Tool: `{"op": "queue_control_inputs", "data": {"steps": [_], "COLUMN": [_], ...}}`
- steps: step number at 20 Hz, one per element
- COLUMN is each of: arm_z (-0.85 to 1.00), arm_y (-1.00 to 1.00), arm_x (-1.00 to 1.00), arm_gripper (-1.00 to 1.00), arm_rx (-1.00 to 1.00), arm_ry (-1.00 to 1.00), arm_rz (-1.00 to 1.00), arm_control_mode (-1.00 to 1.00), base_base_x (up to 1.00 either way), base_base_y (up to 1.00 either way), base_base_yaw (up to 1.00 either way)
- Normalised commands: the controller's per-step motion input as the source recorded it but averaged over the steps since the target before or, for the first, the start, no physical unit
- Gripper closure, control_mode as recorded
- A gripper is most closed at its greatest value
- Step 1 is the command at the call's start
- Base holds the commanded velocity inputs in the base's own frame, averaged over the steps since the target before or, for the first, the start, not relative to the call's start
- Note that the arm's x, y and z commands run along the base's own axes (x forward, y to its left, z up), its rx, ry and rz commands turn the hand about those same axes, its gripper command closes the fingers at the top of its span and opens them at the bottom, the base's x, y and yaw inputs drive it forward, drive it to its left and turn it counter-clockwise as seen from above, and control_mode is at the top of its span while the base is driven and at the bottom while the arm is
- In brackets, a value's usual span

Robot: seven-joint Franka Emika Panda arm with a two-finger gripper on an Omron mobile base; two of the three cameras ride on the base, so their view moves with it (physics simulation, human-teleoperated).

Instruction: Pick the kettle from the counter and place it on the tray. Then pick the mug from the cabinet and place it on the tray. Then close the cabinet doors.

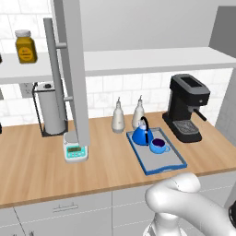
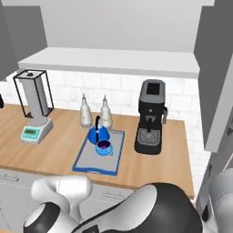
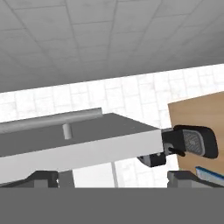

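We count one kettle (image 1: 142, 133) and one mug (image 1: 158, 145), both standing on the single blue-rimmed tray (image 1: 171, 163) on the table (image 1: 37, 161), the mug just beside the kettle at its 4 o'clock. At the tray's 12 o'clock stand two pale bottles (image 1: 118, 117), at its 2 o'clock one black coffee machine (image 1: 186, 106), and at 9 o'clock one small scale (image 1: 75, 151). Two cabinet doors hang open with their bar handles (image 1: 56, 69). One yellow jar (image 1: 25, 46) sits on the shelf; we cannot read its label. The end effector (image 3: 113, 177) stands wide, holding nothing.
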Motion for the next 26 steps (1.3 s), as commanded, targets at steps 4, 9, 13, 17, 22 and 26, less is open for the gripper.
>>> {"op": "queue_control_inputs", "data": {"steps": [4, 9, 13, 17, 22, 26], "arm_z": [-0.44, -0.26, -0.11, -0.06, 0.0, 0.0], "arm_y": [-0.28, -0.32, -0.4, -0.34, -0.11, 0.04], "arm_x": [0.5, 0.6, 0.48, 0.36, 0.16, 0.07], "arm_gripper": [-1.0, -1.0, -1.0, -1.0, -1.0, -1.0], "arm_rx": [0.0, 0.0, 0.0, 0.0, 0.0, 0.0], "arm_ry": [0.0, 0.0, 0.04, 0.02, 0.0, 0.02], "arm_rz": [-0.05, -0.04, -0.02, 0.0, 0.0, -0.03], "arm_control_mode": [-1.0, -1.0, -1.0, -1.0, -1.0, -1.0], "base_base_x": [0.0, 0.0, 0.0, 0.0, 0.0, 0.0], "base_base_y": [0.0, 0.0, 0.0, 0.0, 0.0, 0.0], "base_base_yaw": [0.0, 0.0, 0.0, 0.0, 0.0, 0.0]}}
